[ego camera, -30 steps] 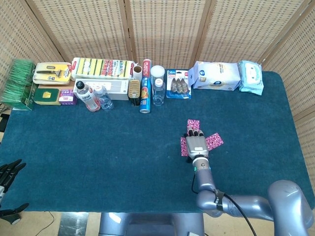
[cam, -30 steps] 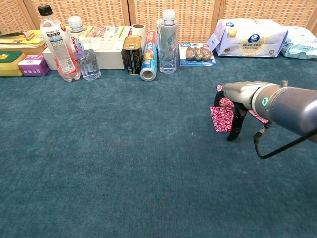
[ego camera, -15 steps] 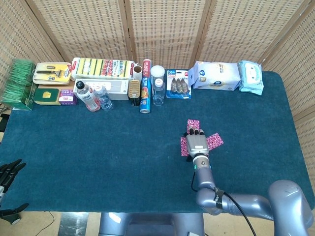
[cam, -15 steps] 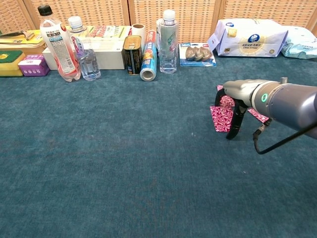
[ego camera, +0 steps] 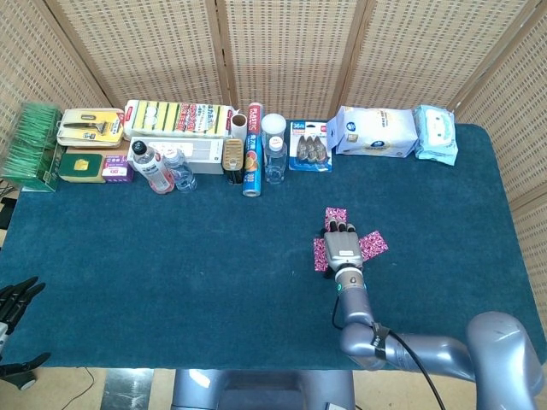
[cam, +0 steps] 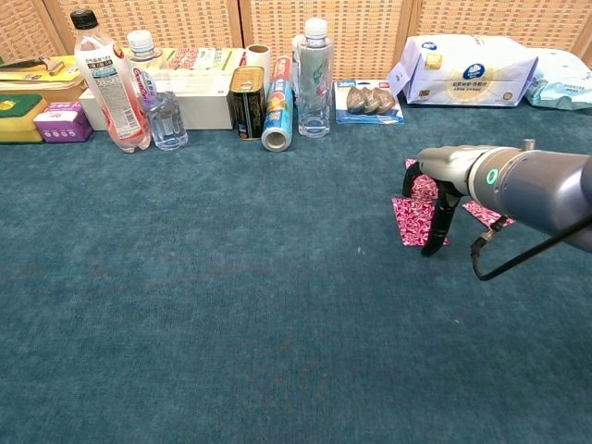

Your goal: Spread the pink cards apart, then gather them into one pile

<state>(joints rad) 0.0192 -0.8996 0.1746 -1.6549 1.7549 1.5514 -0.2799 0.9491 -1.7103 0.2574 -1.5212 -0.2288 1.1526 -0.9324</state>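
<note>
Right hand (ego camera: 341,248): your fingers, spread, press down on the pink cards (cam: 413,220), toward the table's (ego camera: 214,256) right edge.
Risk: uneven pressure could drag cards together, bunching them.
Left hand (ego camera: 15,301): idle off the near-left corner, holding nothing.

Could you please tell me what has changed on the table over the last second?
Very little. The right hand has crept slightly away from the robot, along the pink cards, with its fingers still planted on them. The cards stay fanned in the same three-way spread. Nothing was picked up or released. The left hand still hangs off the table's near left corner, and the bottles and boxes at the back are unmoved.
</note>
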